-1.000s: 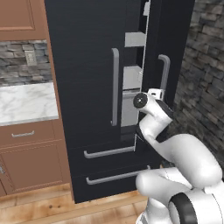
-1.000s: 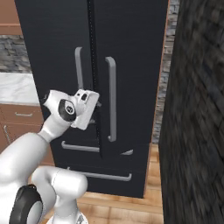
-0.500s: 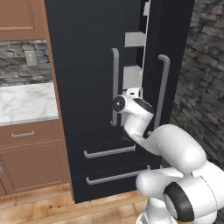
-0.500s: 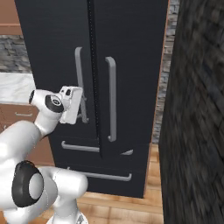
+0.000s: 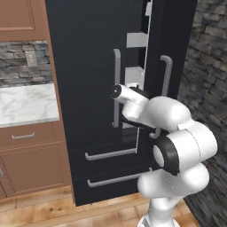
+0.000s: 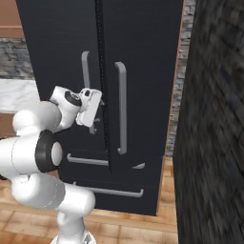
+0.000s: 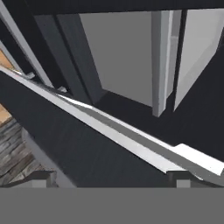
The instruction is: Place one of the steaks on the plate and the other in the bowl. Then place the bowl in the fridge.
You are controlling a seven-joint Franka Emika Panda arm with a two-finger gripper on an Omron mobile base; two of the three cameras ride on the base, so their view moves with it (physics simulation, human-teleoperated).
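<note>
The black double-door fridge stands right in front of me, its right door ajar on grey inner shelves. My gripper hangs low at the seam between the doors, beside the left door's long grey handle. In the hand view the gripper is open, its fingertips wide apart. Beyond them a dark door edge with a grey strip runs slantwise, and the grey fridge interior lies behind it. The steaks, the plate and the bowl are out of view.
A marble counter over brown wooden drawers adjoins the fridge on the left. A dark stone wall stands close on the right. Two fridge drawers with grey handles sit below the doors, above a wooden floor.
The arm has folded in and swung left. The hand has moved from near the right door's handle to the seam between the doors. The door's gap looks unchanged.
</note>
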